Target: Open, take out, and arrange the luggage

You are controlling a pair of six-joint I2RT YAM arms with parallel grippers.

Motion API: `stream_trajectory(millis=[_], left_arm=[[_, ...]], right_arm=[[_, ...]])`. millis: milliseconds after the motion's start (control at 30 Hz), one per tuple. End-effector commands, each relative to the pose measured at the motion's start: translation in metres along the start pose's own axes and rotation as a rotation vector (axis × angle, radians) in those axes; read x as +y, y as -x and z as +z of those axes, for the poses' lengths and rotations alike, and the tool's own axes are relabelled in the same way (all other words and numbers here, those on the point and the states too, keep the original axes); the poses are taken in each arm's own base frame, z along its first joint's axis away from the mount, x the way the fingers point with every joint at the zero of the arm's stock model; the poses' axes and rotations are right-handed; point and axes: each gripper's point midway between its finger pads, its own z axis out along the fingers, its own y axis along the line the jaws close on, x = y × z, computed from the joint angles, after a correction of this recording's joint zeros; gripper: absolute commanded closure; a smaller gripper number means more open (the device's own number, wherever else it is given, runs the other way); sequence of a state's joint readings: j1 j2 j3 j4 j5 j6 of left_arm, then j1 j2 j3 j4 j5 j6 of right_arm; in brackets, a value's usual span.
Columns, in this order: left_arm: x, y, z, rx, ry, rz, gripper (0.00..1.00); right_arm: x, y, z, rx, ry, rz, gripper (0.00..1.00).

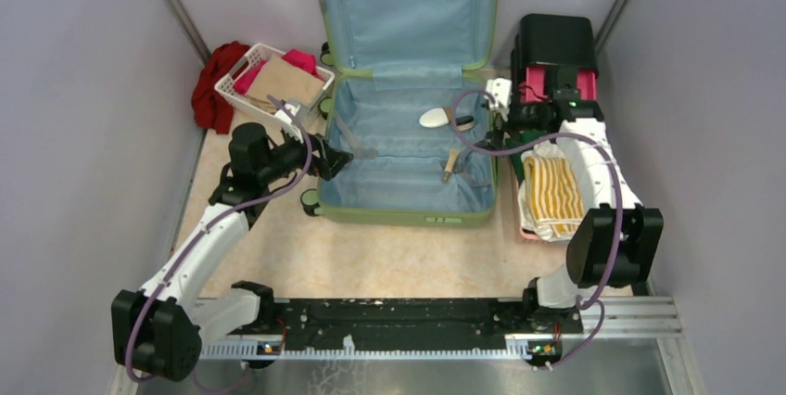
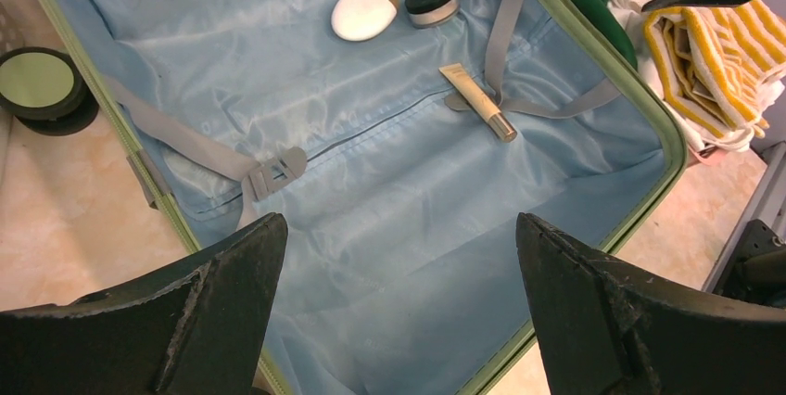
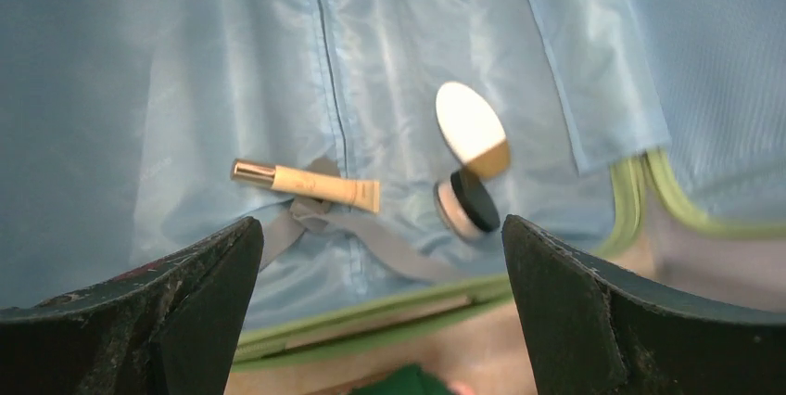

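1. Left side. The left fingers (image 2: 218,312) are spread wide and carry nothing. They hang over the near left rim of the large light-green hard-shell suitcase (image 1: 394,189), which lies open mid-worktop with its lid upright at the back. Risk: a loose grey strap with a plastic buckle (image 2: 271,172) lies just ahead. I judge that a low sweep could hook it and drag the case.

2. Centre. Three small things rest on the slick blue lining:
- a white oval cosmetic case (image 1: 433,118)
- a small round dark-lidded jar (image 1: 465,122) just beside it
- a slim beige tube (image 1: 450,165)

The tube lies across a second strap, so a pinch there may gather webbing or fabric with it. The oval's smooth shell may slip from a closing grip. A knock could bring the lid down.

3. Right side. The right fingers (image 3: 593,321) are likewise parted and empty, by the right rim. Both arms reaching inward could collide. An elbow swing could shove the black-and-pink drawer box (image 1: 554,47) or the folded yellow-and-white striped towel (image 1: 553,193).

4. Surroundings. A red garment (image 1: 213,89) and a white lattice basket (image 1: 239,96) of folded cloths sit far left. The worktop (image 1: 371,261) is beige and mottled. Pale grey wall panels (image 1: 74,89) enclose three sides.
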State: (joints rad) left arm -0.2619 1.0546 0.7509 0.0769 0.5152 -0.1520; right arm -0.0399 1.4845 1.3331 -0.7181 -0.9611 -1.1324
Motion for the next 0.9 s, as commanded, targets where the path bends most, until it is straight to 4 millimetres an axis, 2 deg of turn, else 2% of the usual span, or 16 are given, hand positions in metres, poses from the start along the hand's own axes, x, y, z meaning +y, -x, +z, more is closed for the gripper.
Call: stream_trajectory(millis=[0, 233, 500, 733, 867], left_arm=[[0.005, 0.009, -0.003, -0.043, 0.023, 0.052, 0.01], [0.011, 0.008, -0.004, -0.039, 0.056, 0.066, 0.01], [0.015, 0.009, -0.006, -0.044, 0.08, 0.08, 0.01], [0.013, 0.011, -0.008, -0.048, 0.076, 0.082, 0.01], [0.012, 0.014, -0.01, -0.057, 0.077, 0.087, 0.02]], right_arm=[[-0.012, 0.027, 0.027, -0.012, 0.066, -0.279, 0.01], [-0.044, 0.005, 0.07, 0.176, 0.066, -0.426, 0.01], [-0.061, -0.014, 0.096, 0.306, 0.06, -0.547, 0.04], [-0.068, -0.029, 0.113, 0.377, 0.092, -0.575, 0.17], [-0.071, -0.046, 0.121, 0.428, 0.129, -0.564, 0.26]])
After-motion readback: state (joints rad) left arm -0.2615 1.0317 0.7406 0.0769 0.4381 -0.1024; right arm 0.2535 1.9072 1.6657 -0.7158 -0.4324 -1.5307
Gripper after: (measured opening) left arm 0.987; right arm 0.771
